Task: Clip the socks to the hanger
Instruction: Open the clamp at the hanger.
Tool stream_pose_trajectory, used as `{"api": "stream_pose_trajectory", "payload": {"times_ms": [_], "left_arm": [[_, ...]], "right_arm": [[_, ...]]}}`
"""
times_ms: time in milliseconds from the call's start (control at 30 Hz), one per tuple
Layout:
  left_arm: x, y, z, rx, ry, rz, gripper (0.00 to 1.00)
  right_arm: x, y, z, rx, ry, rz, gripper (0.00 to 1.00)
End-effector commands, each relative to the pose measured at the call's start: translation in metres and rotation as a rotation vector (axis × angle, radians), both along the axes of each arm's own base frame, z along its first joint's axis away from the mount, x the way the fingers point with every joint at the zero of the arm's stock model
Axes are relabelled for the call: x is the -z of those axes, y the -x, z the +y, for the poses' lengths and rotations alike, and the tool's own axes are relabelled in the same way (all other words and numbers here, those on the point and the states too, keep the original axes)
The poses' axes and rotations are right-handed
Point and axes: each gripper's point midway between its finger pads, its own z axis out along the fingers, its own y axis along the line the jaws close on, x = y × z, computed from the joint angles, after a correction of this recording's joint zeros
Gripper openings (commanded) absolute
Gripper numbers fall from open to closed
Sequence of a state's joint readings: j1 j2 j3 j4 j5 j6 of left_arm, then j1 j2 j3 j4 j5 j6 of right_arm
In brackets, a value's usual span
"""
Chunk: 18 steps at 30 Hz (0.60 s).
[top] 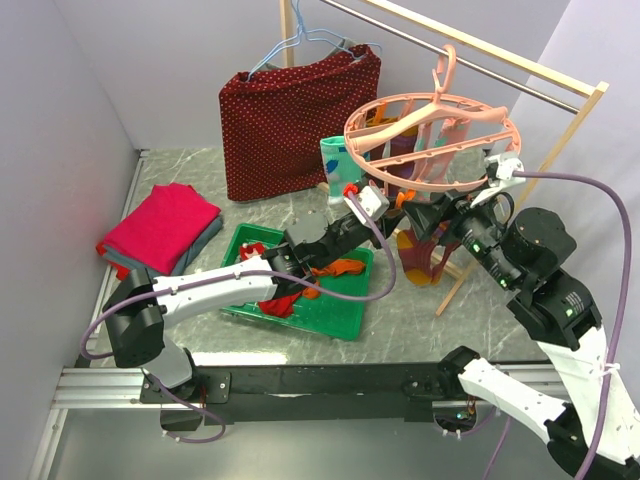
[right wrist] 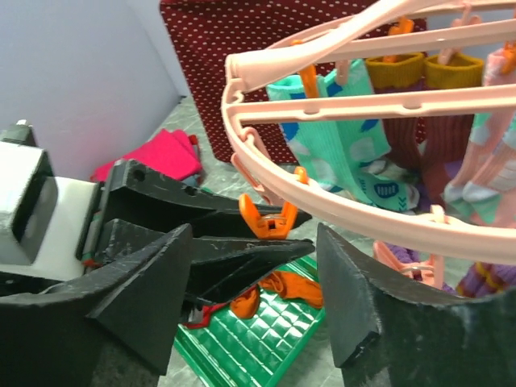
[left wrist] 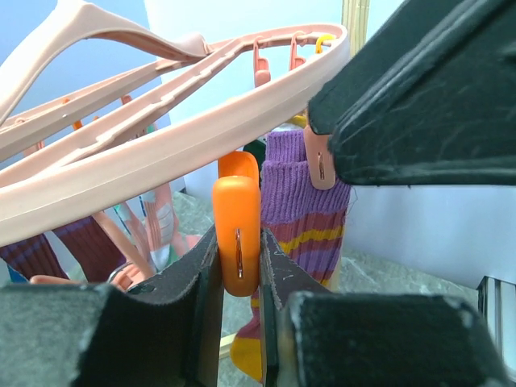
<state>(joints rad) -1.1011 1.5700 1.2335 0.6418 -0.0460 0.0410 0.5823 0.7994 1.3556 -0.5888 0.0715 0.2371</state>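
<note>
Jaws of left gripper (left wrist: 239, 270) are pinched on an orange peg (left wrist: 236, 214); right gripper (right wrist: 251, 242) is held wide, empty. A purple sock (left wrist: 302, 201) is hung just behind on the hanger (left wrist: 161, 153). The free-hanging hanger could be swung by any tug, and the peg lost from the pads.

We see pale-lavender walls (top: 85, 110) around a grey marbled tabletop (top: 400, 335). A light wooden rail frame (top: 560, 73) stands behind, right.
</note>
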Motion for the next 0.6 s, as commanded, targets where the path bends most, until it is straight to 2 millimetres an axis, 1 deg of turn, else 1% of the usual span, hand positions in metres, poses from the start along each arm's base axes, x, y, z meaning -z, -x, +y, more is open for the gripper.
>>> {"api": "stream_pose_trajectory", "payload": {"times_ms": [0, 67, 100, 133, 233, 300, 333, 500, 567], "left_arm": [[-0.014, 0.007, 0.0, 0.018, 0.019, -0.017, 0.04], [-0.015, 0.008, 0.001, 0.017, 0.015, -0.02, 0.04], [-0.015, 0.008, 0.001, 0.014, 0.013, -0.018, 0.04], [-0.014, 0.009, 0.0, 0.014, 0.011, -0.018, 0.04], [-0.014, 0.01, -0.001, 0.015, 0.004, -0.02, 0.04], [-0.013, 0.011, -0.002, 0.016, 0.002, -0.021, 0.05], [-0.014, 0.012, -0.002, 0.017, 0.004, -0.022, 0.05], [-0.014, 0.014, -0.003, 0.021, -0.003, -0.028, 0.05], [-0.014, 0.015, -0.004, 0.023, -0.005, -0.029, 0.05]], "right_arm": [[0.007, -0.006, 0.012, -0.047, 0.014, -0.008, 0.73], [0.005, -0.01, 0.014, -0.042, -0.003, -0.019, 0.74], [0.008, -0.012, 0.016, -0.04, -0.005, -0.015, 0.74], [0.004, -0.014, 0.016, -0.034, -0.023, -0.026, 0.74], [0.001, -0.02, 0.015, -0.006, -0.045, -0.039, 0.74], [0.004, -0.024, 0.014, 0.013, -0.046, -0.035, 0.74], [0.002, -0.025, 0.013, 0.02, -0.052, -0.046, 0.74], [0.008, -0.034, 0.009, 0.069, -0.058, -0.043, 0.71], [0.005, -0.036, 0.009, 0.074, -0.068, -0.052, 0.7]]}}
